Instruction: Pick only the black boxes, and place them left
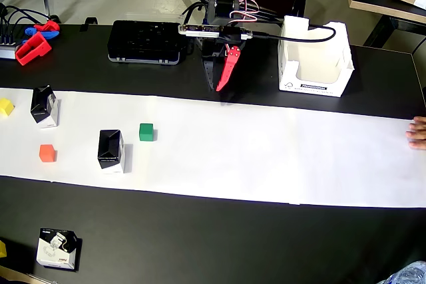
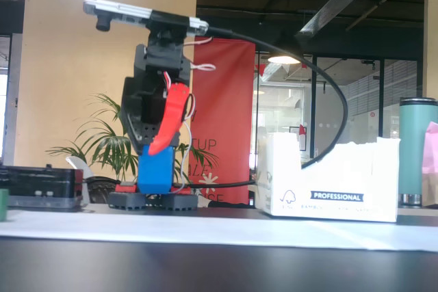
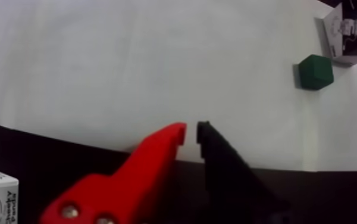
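Note:
In the overhead view, two black boxes stand upright on the white paper strip point(image 1: 279, 157) at the left: one far left point(image 1: 44, 106), one nearer the middle point(image 1: 110, 149). A third black box point(image 1: 58, 249) sits on the dark table at the front left. My gripper point(image 1: 220, 88), with one red and one black finger, hangs shut and empty over the strip's back edge, well right of the boxes. In the wrist view the gripper point(image 3: 191, 132) has its tips almost touching, and one black box point(image 3: 350, 30) shows at the top right corner.
A green cube point(image 1: 146, 132), an orange cube point(image 1: 46, 153) and a yellow cube point(image 1: 5, 106) lie among the boxes. A big white open carton point(image 1: 314, 58) stands right of the arm. A black device point(image 1: 146, 41) is behind. A hand point(image 1: 418, 131) rests at the right edge.

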